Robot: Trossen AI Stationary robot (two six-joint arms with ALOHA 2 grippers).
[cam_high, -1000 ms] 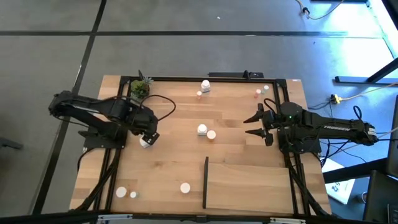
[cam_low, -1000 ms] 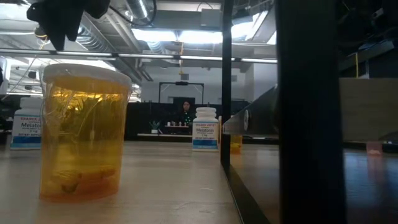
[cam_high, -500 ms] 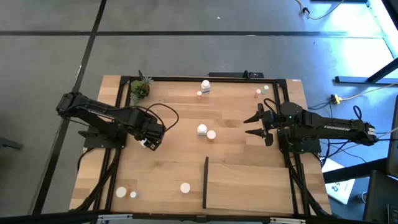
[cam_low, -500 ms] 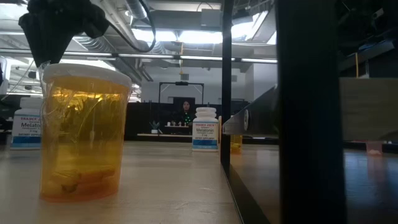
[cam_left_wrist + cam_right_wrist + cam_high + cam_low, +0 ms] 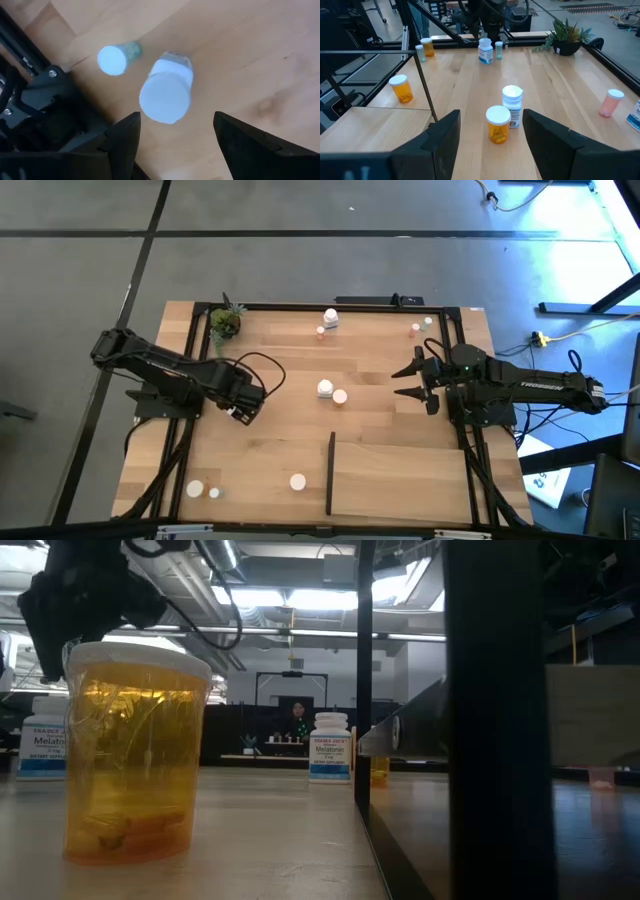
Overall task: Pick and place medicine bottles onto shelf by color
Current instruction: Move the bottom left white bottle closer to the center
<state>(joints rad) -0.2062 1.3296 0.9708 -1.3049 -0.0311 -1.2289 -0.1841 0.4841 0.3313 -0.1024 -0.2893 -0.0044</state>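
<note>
My left gripper (image 5: 243,404) is open and hangs above a white-capped bottle (image 5: 165,95) and a smaller bottle with a pale green body (image 5: 114,60), both upright on the table's left part. It touches neither. My right gripper (image 5: 402,382) is open and empty at the table's right. A white bottle (image 5: 325,388) and an orange one (image 5: 340,396) stand at the centre. The light-wood shelf (image 5: 400,475), with its black strip (image 5: 330,473), lies at the near right. Other bottles stand at the far edge (image 5: 330,317) and at the near left (image 5: 195,489).
A small potted plant (image 5: 225,323) stands at the far left corner. An orange bottle (image 5: 297,481) stands near the front edge, left of the shelf's strip. Two small bottles (image 5: 421,327) stand at the far right. Black frame rails (image 5: 185,450) run along the table's sides.
My left gripper has gone down toward the white-capped bottle and a little toward the table's near edge. It now covers more of the bottle in the high view. My right arm has kept still.
</note>
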